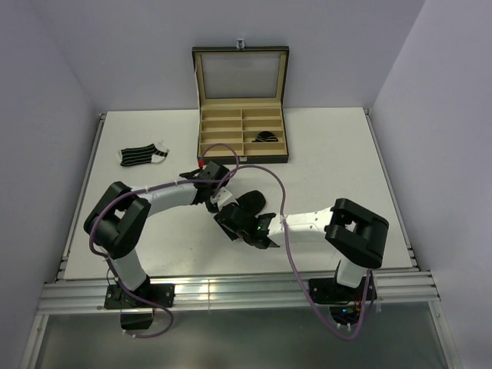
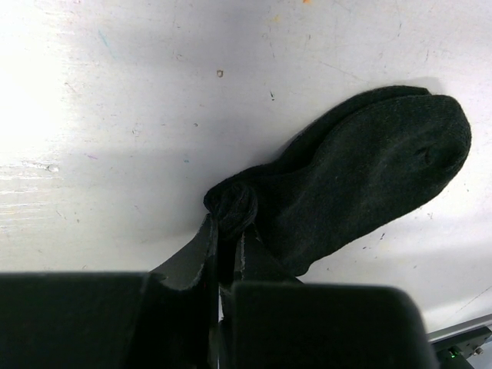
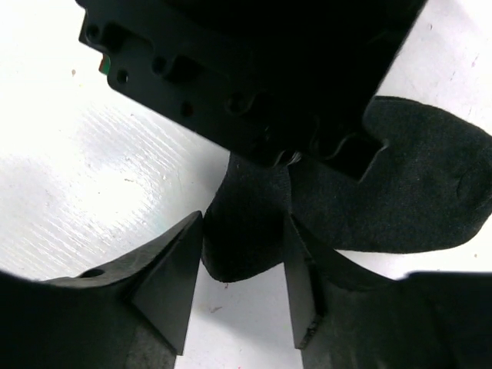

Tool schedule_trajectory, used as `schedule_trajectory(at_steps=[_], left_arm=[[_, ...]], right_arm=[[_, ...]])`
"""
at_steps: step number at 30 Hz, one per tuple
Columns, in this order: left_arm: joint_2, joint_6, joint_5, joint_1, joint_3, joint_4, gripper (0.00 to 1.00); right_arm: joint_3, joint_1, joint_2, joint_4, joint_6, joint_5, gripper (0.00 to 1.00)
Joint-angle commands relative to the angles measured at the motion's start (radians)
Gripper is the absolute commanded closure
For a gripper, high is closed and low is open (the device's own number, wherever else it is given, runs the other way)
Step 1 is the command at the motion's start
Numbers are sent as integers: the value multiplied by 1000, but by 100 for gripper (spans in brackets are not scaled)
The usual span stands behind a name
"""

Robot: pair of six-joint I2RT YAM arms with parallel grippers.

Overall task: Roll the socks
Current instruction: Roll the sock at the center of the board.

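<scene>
Left wrist shows left jaws pinching black sock (image 2: pixel 361 177); right jaws straddle it, parted.

White table (image 1: pixel 346 154); pale walls (image 1: pixel 115 46)

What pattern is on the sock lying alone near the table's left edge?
The sock is black with thin white stripes; top external view shows it best.

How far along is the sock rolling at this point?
Done: one dark bundle sits in the box. In hand: the left gripper is shut on the bunched end of a black sock that lies mostly unrolled; the right gripper straddles it. Left: finish this roll, then the striped sock, lying flat.
</scene>
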Motion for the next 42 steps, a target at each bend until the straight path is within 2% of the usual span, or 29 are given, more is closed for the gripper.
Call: schedule_trajectory(at_steps=[1,15,17,20,21,23,24,26,32,33,35,39,42], left_arm=[[37,22,-20,-7,4,-49,100],[-1,-73,26,-2,-50,12,100],[-10,-83,28,2,-60,19,100],[-26,-86,19,8,-66,14,100],[-32,-86,16,10,-71,12,99],[-50,-86,9,16,-77,9,98],[-56,-86,9,18,-88,15,94],[-72,-84,9,25,-97,19,90],[-130,-89,-38,30,-123,29,65],[-136,-87,-44,30,-125,28,58],[-167,-81,-67,30,-128,20,53],[-228,-83,-103,30,-161,19,29],[-276,-92,-116,31,-197,37,21]], right_arm=[[42,25,26,-32,18,18,49],[144,41,159,-145,59,41,50],[158,40,173,-164,69,53,53],[157,28,179,-182,82,50,73],[149,19,172,-181,89,37,86],[114,-13,133,-161,89,-12,95],[101,-27,120,-153,89,-67,100],[71,-57,78,-133,86,-152,100],[17,-210,35,-76,81,-570,100],[14,-245,37,-73,84,-615,100],[14,-279,47,-64,86,-750,100],[28,-351,86,-58,101,-937,100],[43,-399,127,-43,133,-1085,100]])
